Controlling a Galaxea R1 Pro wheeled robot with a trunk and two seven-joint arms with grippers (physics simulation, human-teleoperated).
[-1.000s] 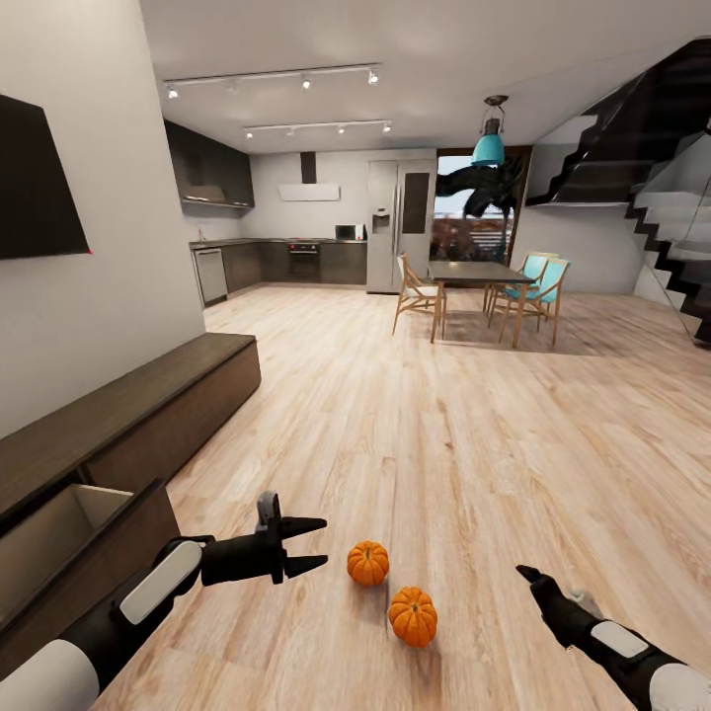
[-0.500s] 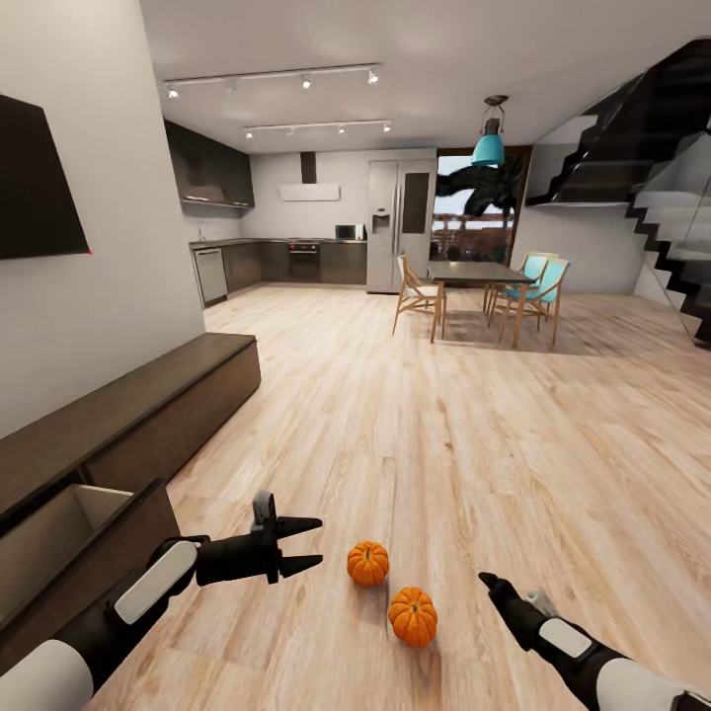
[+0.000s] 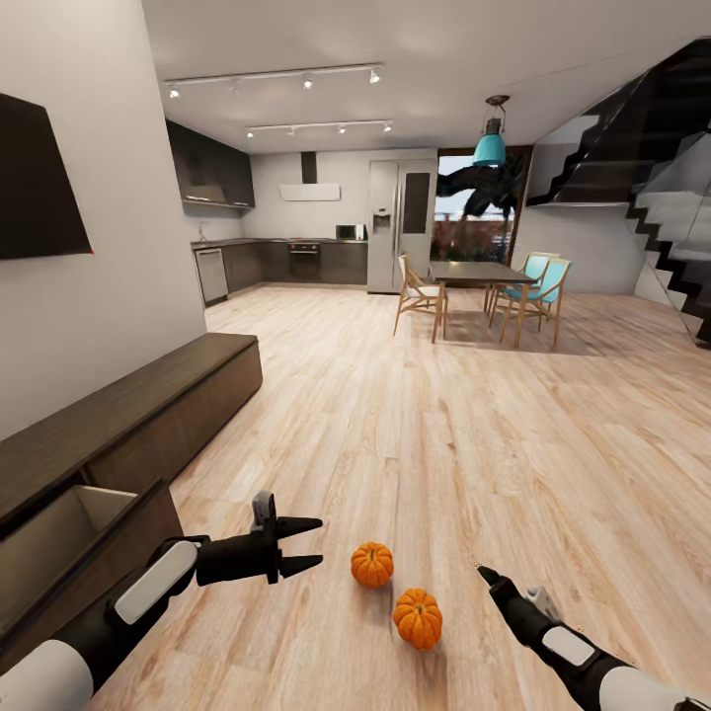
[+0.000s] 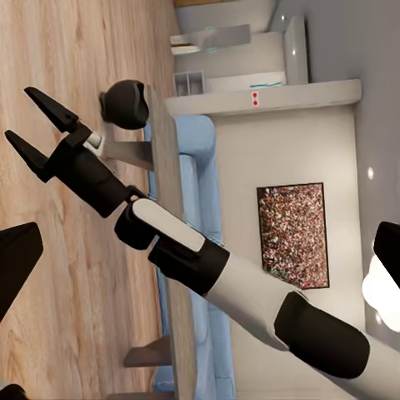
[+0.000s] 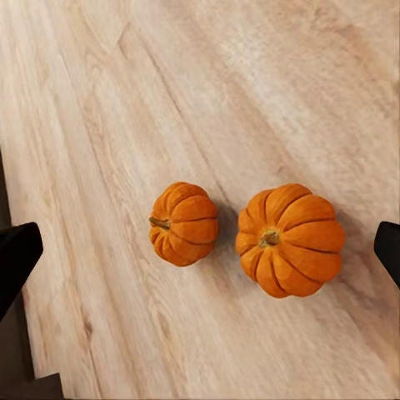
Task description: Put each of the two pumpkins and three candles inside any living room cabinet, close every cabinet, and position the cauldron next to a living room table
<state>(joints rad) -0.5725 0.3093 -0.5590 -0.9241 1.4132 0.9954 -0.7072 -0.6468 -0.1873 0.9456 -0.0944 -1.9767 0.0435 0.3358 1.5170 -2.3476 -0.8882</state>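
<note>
Both pumpkins sit on the wooden floor in front of me, so none of the stowing is done as far as I can see. In my head view the nearer pumpkin (image 3: 418, 618) lies at about 5 o'clock from the farther pumpkin (image 3: 372, 564), the two just beside each other but apart. My right pincer (image 3: 481, 570) hangs to the 3 o'clock side of the nearer one, holding nothing; my right wrist camera looks down on both pumpkins between widely parted fingertips. My left pincer (image 3: 311, 544) is out at 9 o'clock of the farther pumpkin, jaws spread and empty.

The cabinet (image 3: 128, 420) runs along the wall at my 10 o'clock, and its near drawer (image 3: 59, 538) stands pulled out with pale wood showing inside, ready to receive things. Left to do, I judge: stow both pumpkins, find and stow three candles, shut the drawer, and set the cauldron by a table.
</note>
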